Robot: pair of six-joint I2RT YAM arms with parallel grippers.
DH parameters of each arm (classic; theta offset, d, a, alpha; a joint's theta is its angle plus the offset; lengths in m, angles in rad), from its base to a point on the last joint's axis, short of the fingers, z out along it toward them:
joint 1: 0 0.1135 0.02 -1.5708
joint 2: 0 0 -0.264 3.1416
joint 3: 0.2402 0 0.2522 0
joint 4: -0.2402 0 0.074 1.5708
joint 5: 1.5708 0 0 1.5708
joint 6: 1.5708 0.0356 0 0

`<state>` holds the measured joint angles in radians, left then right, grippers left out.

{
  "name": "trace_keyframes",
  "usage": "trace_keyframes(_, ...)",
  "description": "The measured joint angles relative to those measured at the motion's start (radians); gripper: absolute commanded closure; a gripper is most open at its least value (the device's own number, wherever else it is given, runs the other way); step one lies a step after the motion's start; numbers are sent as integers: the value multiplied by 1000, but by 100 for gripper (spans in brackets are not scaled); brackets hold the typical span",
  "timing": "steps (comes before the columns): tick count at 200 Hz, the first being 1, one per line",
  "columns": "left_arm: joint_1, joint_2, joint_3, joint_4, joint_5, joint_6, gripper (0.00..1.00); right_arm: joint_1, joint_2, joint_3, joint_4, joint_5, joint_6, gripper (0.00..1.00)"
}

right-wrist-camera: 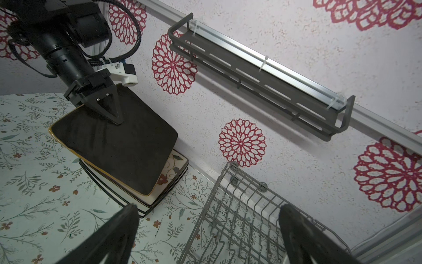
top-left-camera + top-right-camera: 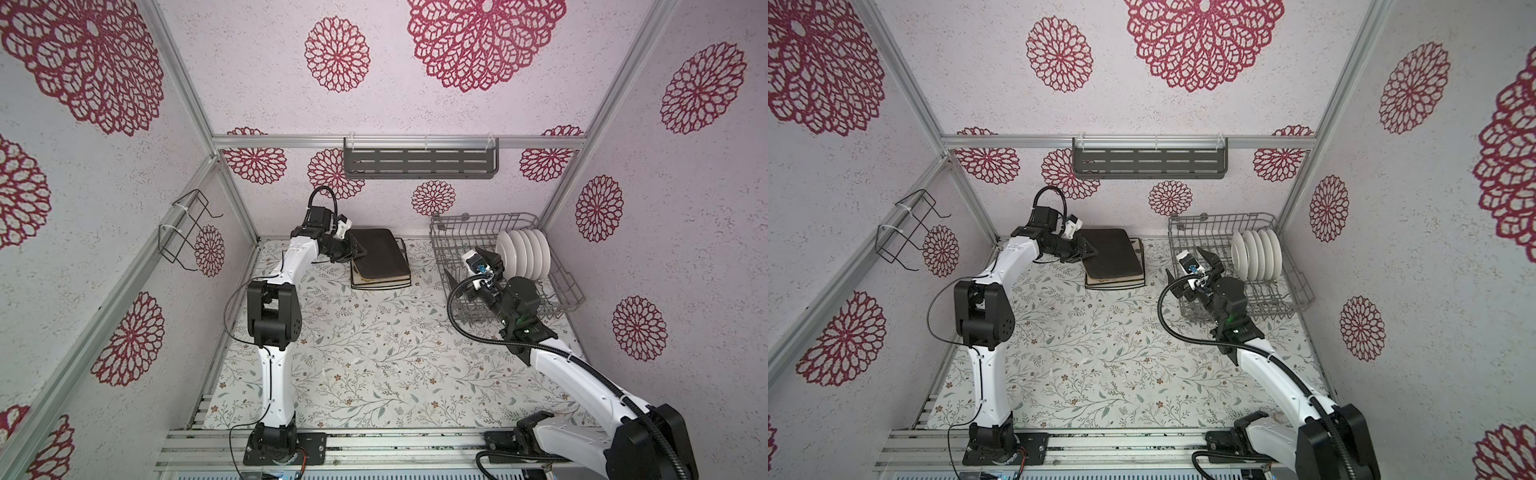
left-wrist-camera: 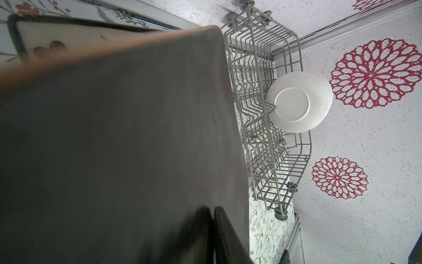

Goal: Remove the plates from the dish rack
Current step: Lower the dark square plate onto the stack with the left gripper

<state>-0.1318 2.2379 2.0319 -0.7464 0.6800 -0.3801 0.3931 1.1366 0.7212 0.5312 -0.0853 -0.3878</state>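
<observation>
Beside the back wall (image 2: 386,203), the left gripper (image 2: 360,252) was clamped on the tilted black plate (image 2: 380,253) atop the stack (image 2: 382,284); the right gripper (image 1: 209,206) hung, jaws apart, over the dish rack (image 2: 559,286), near upright white plates (image 2: 524,253).

Five round white plates (image 2: 524,254); two cream plates (image 1: 174,165); one dish rack (image 2: 456,227); black plates (image 2: 376,251) unclear.

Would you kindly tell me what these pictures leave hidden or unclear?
- Round white plates: left wrist view shows one back; the others hide behind it.
- Cream plates: right wrist view, mostly covered by the black plate.
- Left gripper: same view, lower jaw under that plate.
</observation>
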Motion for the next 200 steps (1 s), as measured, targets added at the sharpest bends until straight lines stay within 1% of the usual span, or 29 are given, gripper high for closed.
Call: trace_keyframes(200, 30, 135, 126, 0, 48, 13, 100, -28, 155, 55, 66, -45, 17, 1)
